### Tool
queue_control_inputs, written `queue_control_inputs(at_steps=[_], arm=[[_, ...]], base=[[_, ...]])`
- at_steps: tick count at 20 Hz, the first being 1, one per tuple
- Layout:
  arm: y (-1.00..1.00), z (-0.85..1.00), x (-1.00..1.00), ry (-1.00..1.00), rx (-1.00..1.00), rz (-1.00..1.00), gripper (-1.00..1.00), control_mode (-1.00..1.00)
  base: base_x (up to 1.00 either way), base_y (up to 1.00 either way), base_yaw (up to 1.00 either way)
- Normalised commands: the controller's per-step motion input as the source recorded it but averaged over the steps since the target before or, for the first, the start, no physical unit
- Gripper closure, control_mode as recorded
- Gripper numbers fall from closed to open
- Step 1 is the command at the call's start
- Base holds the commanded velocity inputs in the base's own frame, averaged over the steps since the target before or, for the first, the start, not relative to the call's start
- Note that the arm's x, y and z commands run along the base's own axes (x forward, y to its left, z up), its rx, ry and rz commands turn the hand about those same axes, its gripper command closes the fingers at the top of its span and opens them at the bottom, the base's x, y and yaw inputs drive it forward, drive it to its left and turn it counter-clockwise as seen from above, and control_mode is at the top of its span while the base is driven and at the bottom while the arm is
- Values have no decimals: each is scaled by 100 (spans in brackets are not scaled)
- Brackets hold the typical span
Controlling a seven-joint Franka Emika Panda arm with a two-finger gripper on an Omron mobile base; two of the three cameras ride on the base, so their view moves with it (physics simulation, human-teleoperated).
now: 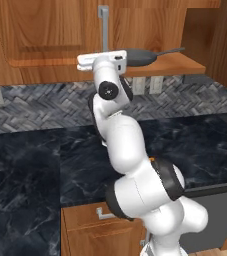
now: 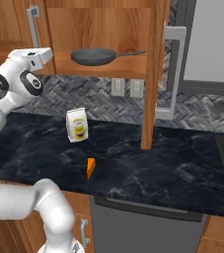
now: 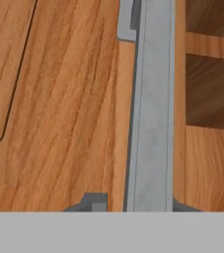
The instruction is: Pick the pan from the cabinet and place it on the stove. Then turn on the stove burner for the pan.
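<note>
My gripper (image 3: 138,205) is up at the cabinet (image 1: 40,35), on the vertical silver bar handle (image 3: 153,108) of its left door. In the hand view the bar runs straight up between my two dark fingertips (image 3: 94,202), one on each side of it near its lower end. The tip on one side sits right at the bar's edge, while a thin strip of wood shows between the other tip and the bar. I cannot tell whether the gripper is already clamped on the bar or only framing it. From the left base view my white hand sits just under the foot of that handle (image 1: 104,27), and the left door looks closed against the cabinet face.

The pan (image 2: 93,57) lies flat on the wooden shelf (image 2: 103,70) in the right half of the cabinet, just beside my hand. Its long thin handle points to the right. The right door (image 2: 153,74) stands swung out, seen edge-on, so that half is open.

Below, on the dark marbled counter (image 2: 148,163), a small white carton with a yellow label (image 2: 77,124) stands upright. An orange wedge (image 2: 91,168) sits nearer the counter's front edge, apart from the carton.
</note>
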Motion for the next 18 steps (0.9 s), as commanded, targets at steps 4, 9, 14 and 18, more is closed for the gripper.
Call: queue_control_inputs(at_steps=[4, 9, 14, 18], arm=[[0, 0, -51, 0, 0, 0, 100, -100], [14, 0, -55, 2, 4, 0, 100, -100], [26, 0, -59, 8, 5, 0, 100, -100], [34, 0, -62, 12, 6, 0, 100, -100]], base=[[0, 0, 0], [0, 0, 0], [0, 0, 0], [0, 0, 0]])
